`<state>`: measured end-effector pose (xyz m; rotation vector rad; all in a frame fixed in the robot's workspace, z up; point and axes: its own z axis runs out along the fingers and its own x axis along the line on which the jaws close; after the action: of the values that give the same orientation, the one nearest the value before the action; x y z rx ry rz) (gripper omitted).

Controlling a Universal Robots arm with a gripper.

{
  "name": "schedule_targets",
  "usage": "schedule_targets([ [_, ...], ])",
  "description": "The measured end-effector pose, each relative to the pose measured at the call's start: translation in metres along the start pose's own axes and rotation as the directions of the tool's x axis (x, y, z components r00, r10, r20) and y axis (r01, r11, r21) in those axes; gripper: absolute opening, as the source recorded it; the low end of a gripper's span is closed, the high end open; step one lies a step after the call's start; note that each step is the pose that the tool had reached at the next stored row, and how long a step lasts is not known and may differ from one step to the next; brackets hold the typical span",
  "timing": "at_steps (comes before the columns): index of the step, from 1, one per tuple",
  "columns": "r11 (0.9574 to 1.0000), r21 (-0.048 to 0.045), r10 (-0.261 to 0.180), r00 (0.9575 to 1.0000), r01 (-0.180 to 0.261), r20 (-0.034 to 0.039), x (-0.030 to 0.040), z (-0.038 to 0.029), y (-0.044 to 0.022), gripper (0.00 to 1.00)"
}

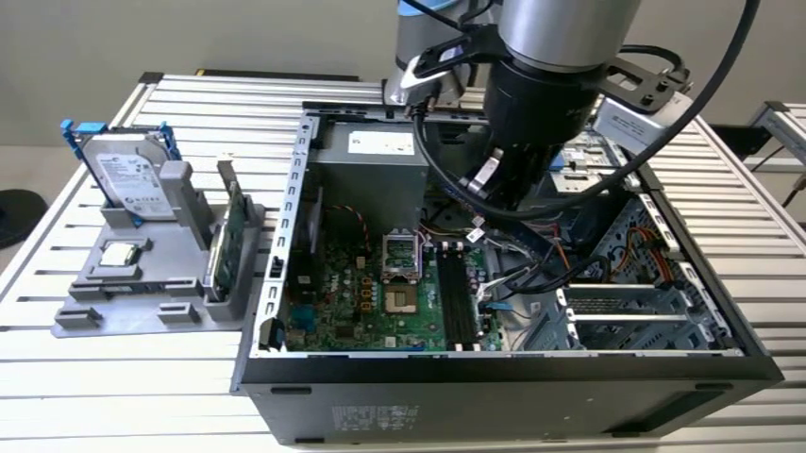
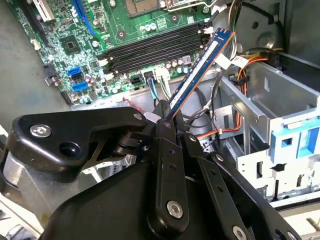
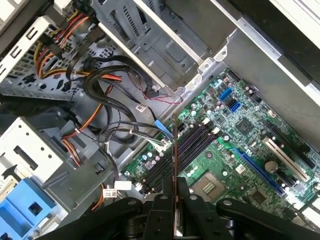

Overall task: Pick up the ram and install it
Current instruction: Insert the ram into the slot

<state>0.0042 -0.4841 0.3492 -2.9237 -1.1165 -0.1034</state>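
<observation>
Black links of the gripper (image 2: 166, 116) crowd the foreground in both wrist views. The claw is clenched on the ram (image 2: 200, 67), a long thin circuit-board stick whose near end is buried between the fingertips. Its far end reaches out above the black memory slots (image 2: 150, 47), tilted to them and seated in none. Whether its tip touches anything there is hard to judge. Just beside the slots, orange and black cables (image 3: 100, 90) run beside a metal drive cage (image 2: 260, 110), in plain sight.

In the exterior view the open computer case (image 1: 300, 189) holds the motherboard (image 1: 340, 293) that bears the slots. The arm (image 1: 542, 94) stands in front of the case's rear, above the slots, covering what lies under it. Behind the slots sits a grey box with a white label (image 1: 377, 143), its print too small to read.

Well apart from the slots, past the case wall on the exterior view's left, a grey holder (image 1: 151, 283) carries an upright hard drive (image 1: 126, 179) in a blue frame, a small square chip (image 1: 120, 253) lying flat, and a green board (image 1: 230, 231) set on edge.
</observation>
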Motion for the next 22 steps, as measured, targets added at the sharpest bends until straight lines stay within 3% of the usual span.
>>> schedule_targets([
  [10, 0.9972, -0.0066, 0.075, 0.9972, -0.075, 0.0022, 0.0, 0.005, -0.0004, 0.0],
  [22, 0.9905, -0.015, 0.137, 0.9906, -0.137, 0.0056, 0.0005, 0.0112, -0.0015, 0.0],
])
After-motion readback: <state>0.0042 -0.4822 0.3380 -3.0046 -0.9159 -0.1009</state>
